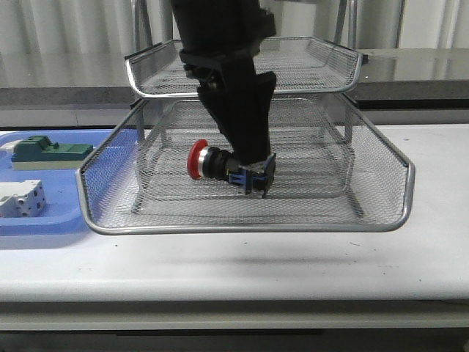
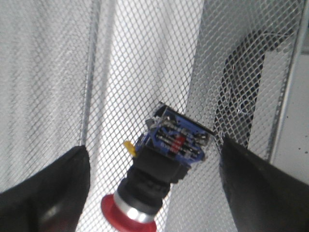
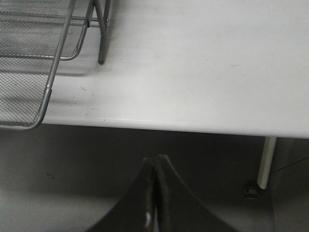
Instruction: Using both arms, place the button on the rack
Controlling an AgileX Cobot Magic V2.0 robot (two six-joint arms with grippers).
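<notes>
Button (image 1: 220, 164) lies on its side in the middle of the frame, on the mesh of the rack's (image 1: 396, 192) pulled-out tray. I'd judge it light, rigid, round-bodied, so grip the squared blue block. My left gripper (image 2: 149, 186) angles steeply down, fingers wide apart, nothing pinched. Right gripper (image 3: 153, 203) hangs off-table, closed, empty.

i see the left gripper (image 1: 253, 176) low inside the rack (image 1: 381, 220), its pulled-out mesh tray walled on all sides, the upper tray (image 1: 344, 77) close behind. the button (image 1: 220, 165) lies between spread fingers. the white table (image 3: 203, 67) right of the rack is open; the blue tray (image 1: 44, 220) crowds the left.
</notes>
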